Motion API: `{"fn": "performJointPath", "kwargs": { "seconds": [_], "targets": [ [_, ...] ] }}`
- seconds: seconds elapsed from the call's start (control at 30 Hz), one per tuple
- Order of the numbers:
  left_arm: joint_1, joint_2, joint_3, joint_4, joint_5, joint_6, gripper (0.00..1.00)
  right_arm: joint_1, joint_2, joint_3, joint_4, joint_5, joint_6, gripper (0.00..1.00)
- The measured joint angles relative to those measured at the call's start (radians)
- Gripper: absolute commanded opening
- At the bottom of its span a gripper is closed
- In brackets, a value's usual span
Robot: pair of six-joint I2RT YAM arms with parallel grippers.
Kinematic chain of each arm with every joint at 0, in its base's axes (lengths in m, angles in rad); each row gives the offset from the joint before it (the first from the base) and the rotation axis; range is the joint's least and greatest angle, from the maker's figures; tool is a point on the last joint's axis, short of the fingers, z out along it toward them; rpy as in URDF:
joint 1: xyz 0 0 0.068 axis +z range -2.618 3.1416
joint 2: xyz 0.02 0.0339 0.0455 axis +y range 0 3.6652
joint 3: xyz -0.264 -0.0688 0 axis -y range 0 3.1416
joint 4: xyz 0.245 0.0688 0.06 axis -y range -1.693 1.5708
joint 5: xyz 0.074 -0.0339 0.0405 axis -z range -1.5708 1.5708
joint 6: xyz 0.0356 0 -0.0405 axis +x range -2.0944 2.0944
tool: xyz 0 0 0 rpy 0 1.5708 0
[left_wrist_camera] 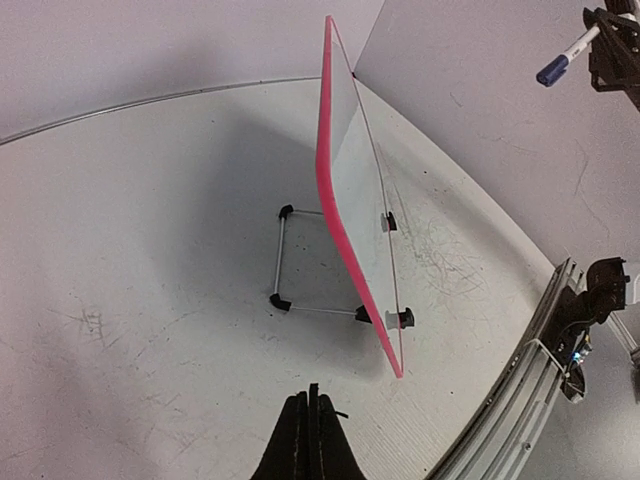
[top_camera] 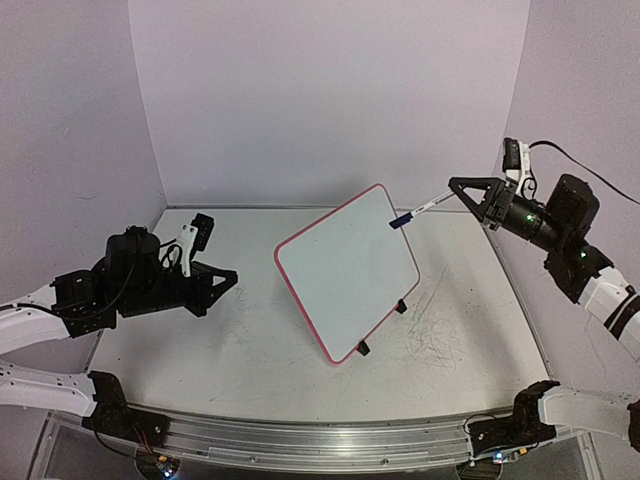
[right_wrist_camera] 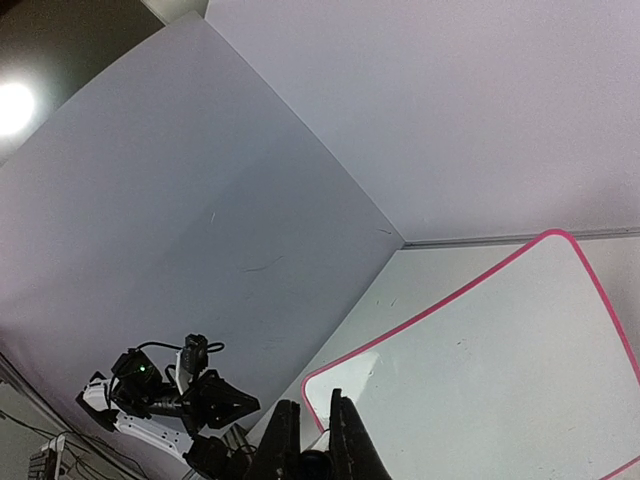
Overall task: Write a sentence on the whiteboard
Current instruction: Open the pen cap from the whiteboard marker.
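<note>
- From above, the whiteboard stands tilted in the middle of the surface, one corner toward the back wall. Its face shows plain white inside the red-pink rim.
- The right fingers are clenched on a marker. Its blue end is just beside the board's upper right corner; whether it touches cannot be told from this view.
- The left fingers are pressed together on nothing, well apart from the board on its left.
- The left wrist camera alone sees the board edge-on and shows the wire stand with black feet propping it from behind. The marker hangs clear in the upper right corner of that view.
- The right wrist camera shows the board's white face from above and the left arm by the far wall. Something dark sits between its own fingers, too hidden to name.
</note>
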Motion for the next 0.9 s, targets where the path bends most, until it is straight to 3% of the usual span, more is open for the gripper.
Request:
{"fn": "performJointPath", "kwargs": {
  "seconds": [0.17,0.3,0.37,0.5,0.67,0.9],
  "targets": [
    [0.0,0.045,0.029,0.053,0.195,0.007,0.42,0.085,0.073,-0.001,0.043,-0.017,0.017,0.0],
    [0.0,0.186,0.149,0.124,0.37,0.028,0.63,0.249,0.189,0.017,0.043,-0.007,0.024,0.0],
    [0.0,0.246,0.202,0.165,0.44,0.045,0.68,0.315,0.239,0.034,0.049,0.0,0.034,0.0],
    [0.0,0.323,0.257,0.229,0.541,0.063,0.69,0.397,0.302,0.055,0.094,0.001,0.064,0.0],
    [0.0,0.395,0.278,0.273,0.628,0.066,0.61,0.438,0.34,0.089,0.15,0.001,0.095,0.0],
    [-0.001,0.43,0.278,0.293,0.693,0.062,0.34,0.456,0.367,0.125,0.213,0.0,0.116,0.0]
  ]
}}
